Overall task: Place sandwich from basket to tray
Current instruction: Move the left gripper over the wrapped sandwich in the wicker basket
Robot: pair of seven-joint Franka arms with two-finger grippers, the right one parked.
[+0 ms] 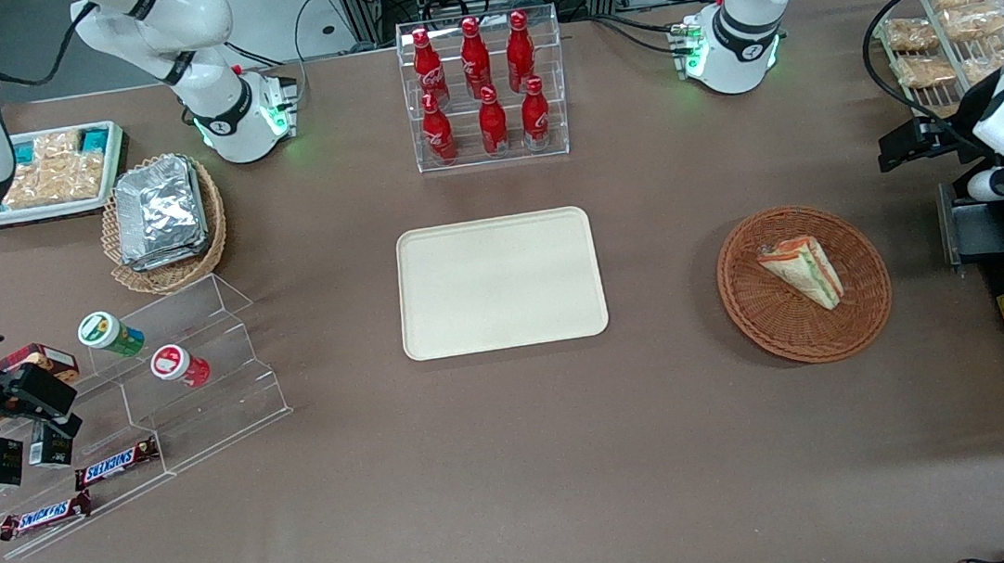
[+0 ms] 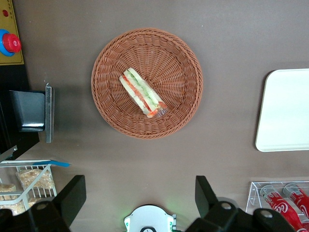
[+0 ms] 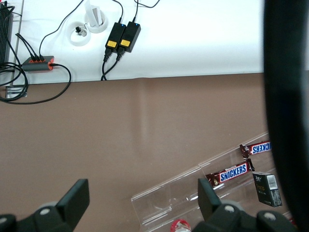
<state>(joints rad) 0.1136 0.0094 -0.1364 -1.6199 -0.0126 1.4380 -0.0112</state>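
Brown counter [image 1: 521, 466]: sandwich [image 1: 804, 270] lies in basket [image 1: 752, 311], well apart from bare tray [image 1: 500, 283]. End effector [image 2: 140, 195] hovers high above counter beside basket, fingers [image 2: 72, 195] spread wide, holding nothing.

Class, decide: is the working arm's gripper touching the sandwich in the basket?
Apart. In the left wrist view the open gripper hangs above bare table, while the sandwich lies untouched in the basket.

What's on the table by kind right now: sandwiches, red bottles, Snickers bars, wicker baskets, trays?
sandwich: 1, in the basket
Red bottles: 6
Snickers bars: 2
Wicker baskets: 2
Trays, including the tray: 2
Total: 13
The gripper hangs open above the table beside the basket.
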